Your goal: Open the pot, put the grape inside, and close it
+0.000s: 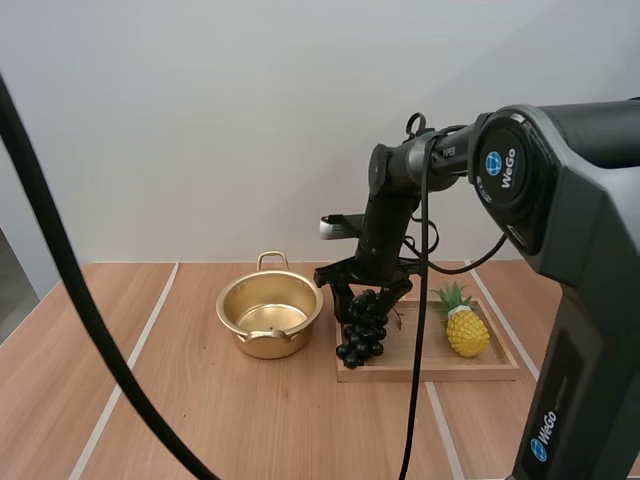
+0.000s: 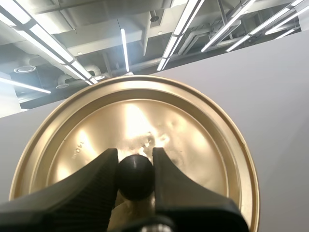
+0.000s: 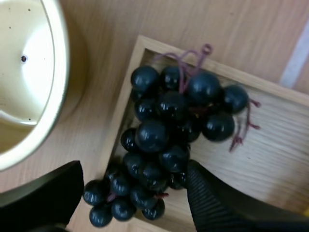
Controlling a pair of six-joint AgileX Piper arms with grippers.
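The grape bunch (image 3: 159, 130) lies on the wooden tray's (image 3: 270, 145) edge beside the open pot (image 1: 270, 315), between the right gripper's (image 3: 134, 169) wide-apart fingers. The left gripper (image 2: 134, 159) clamps the lid's (image 2: 193, 135) knob (image 2: 135, 181).

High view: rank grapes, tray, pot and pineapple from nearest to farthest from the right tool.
1. Grapes, between the fingers of the right tool.
2. Tray, just beneath.
3. Pot, at its left, and pineapple, at its right: too close to call.
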